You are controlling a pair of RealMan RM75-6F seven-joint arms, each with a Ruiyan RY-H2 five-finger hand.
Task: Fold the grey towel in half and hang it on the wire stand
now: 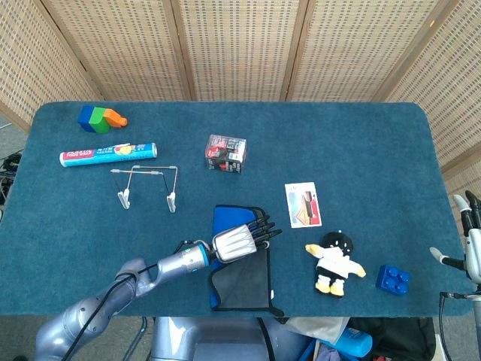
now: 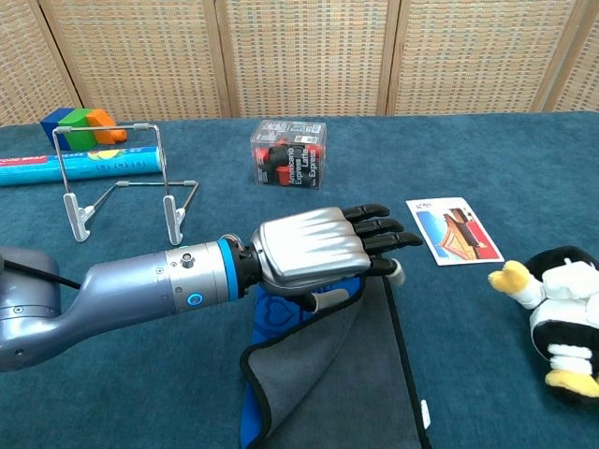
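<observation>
Head view gives me one grey towel [image 1: 244, 274] lying at the near edge of the tabletop [image 1: 361, 150], one corner hanging just over the lip. Its black-bound grey face is peeled back on the left, so the blue underside [image 1: 224, 219] shows along the top and left margin. My left hand [image 1: 239, 239] sits over the towel's upper part, silver back up, dark fingers [image 1: 264, 228] stretched flat toward the right; from the chest view the thumb is tucked under with the grey fold pinched against the palm, so I read it as holding the cloth.

One wire stand [image 1: 146, 184] stands upright to the left and further back, well apart from the towel, thin metal rod with two white feet. Open blue carpet lies between stand and towel.

Singles elsewhere: one clear plastic box [image 1: 226, 153] with red and black contents, one printed card [image 1: 303, 204] just right of the towel, one plush penguin [image 1: 335, 262], one blue brick [image 1: 393, 279] near the front right edge, one tube [image 1: 107, 154] and one block cluster [image 1: 101, 118] at far left.

My right hand [image 1: 470, 241] hangs off the tabletop's right edge, fingers pointing up and apart, nothing in them.
</observation>
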